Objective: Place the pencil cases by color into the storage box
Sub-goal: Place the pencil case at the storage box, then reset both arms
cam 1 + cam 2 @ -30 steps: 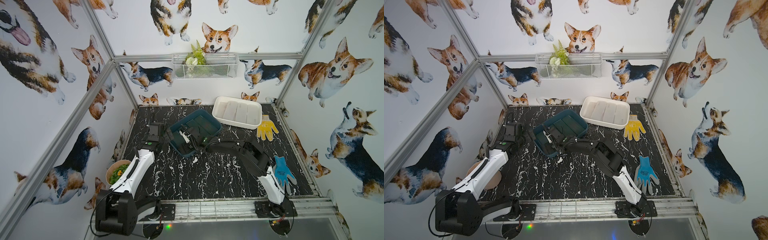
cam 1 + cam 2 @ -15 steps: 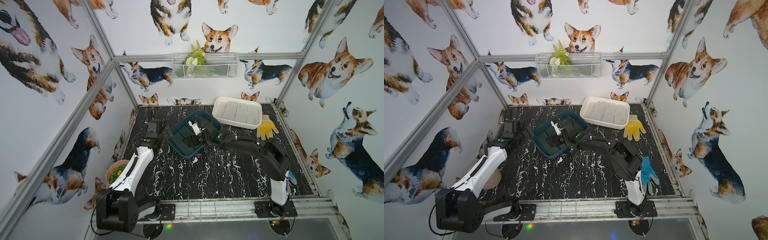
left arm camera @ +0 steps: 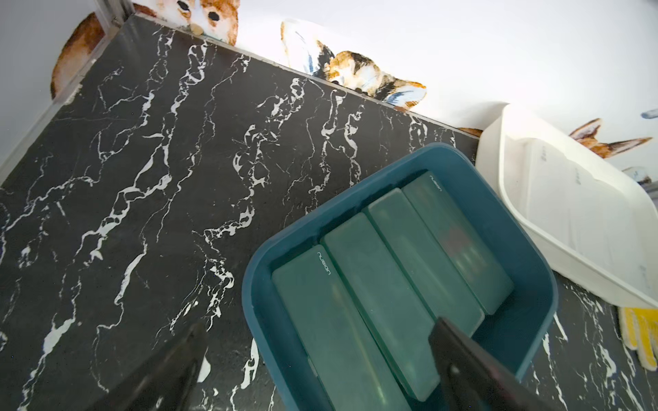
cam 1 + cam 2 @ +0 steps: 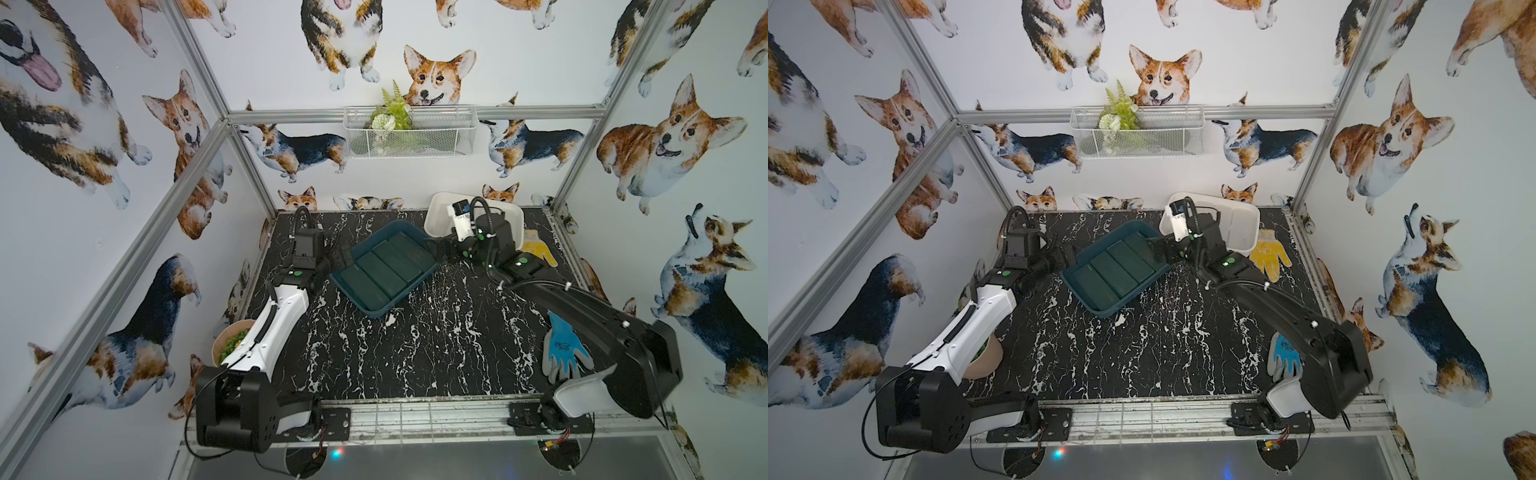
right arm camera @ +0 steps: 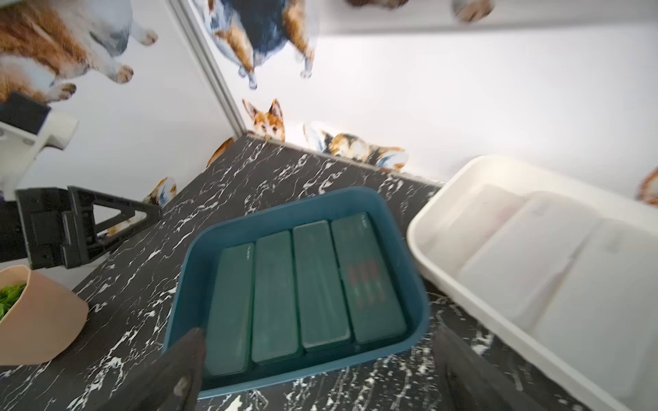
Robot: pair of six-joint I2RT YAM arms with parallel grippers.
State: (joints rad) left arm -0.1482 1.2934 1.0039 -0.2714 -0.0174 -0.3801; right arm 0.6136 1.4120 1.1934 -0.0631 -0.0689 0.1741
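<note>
Sorting seemingly complete

Found four green cases point(image 4: 388, 266) side by side in blue box point(image 4: 353, 300), mid-frame; white cases point(image 5: 527, 263) in white box point(image 4: 434, 208), up right. Saw left gripper point(image 4: 344, 257) and right gripper point(image 4: 441, 250) wide, empty. Judged next: lift clear of rims.

Table point(image 4: 415, 353) front free; blue box point(image 4: 365, 305) obstructs ctr.

corgi-print walls point(image 4: 519, 50) all round, wire basket point(image 4: 436, 137) holding a green fern point(image 4: 392, 108), black white-veined marble tabletop point(image 4: 415, 353) below that basket
</note>
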